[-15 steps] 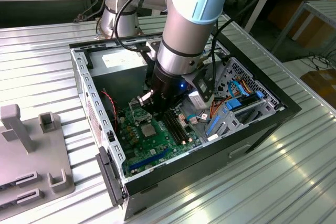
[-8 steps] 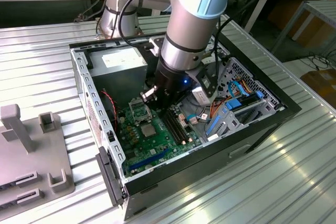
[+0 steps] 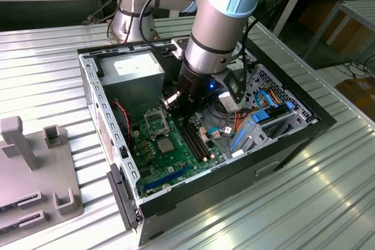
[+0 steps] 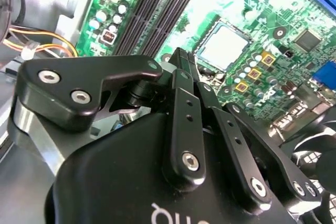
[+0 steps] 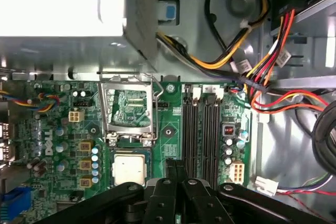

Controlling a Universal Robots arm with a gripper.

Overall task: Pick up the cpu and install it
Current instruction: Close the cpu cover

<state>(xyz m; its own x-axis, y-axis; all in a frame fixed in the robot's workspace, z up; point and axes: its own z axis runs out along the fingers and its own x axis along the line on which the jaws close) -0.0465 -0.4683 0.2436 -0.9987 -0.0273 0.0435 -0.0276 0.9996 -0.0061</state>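
The arm reaches down into an open computer case [image 3: 293,122] that lies on a ribbed metal table [image 3: 53,80], with the gripper [image 3: 186,111] low over the green motherboard [image 3: 176,159], just beside the dark memory slots [image 3: 196,139]. In both wrist views the 2 black fingers [image 5: 176,169] lie pressed together with nothing between them, so the jaws are closed and hold nothing. The cpu [image 5: 129,169], silver-grey on top, sits flat in its socket on the board, just beside the fingertips; the metal socket frame [image 5: 129,109] stands hinged up beyond it. In the exterior view the cpu [image 3: 164,145] lies to the left of the gripper, nearer the camera than the raised frame. A grey plastic fixture [image 3: 35,174] stands on the table at the exterior view's left, well apart from the case.
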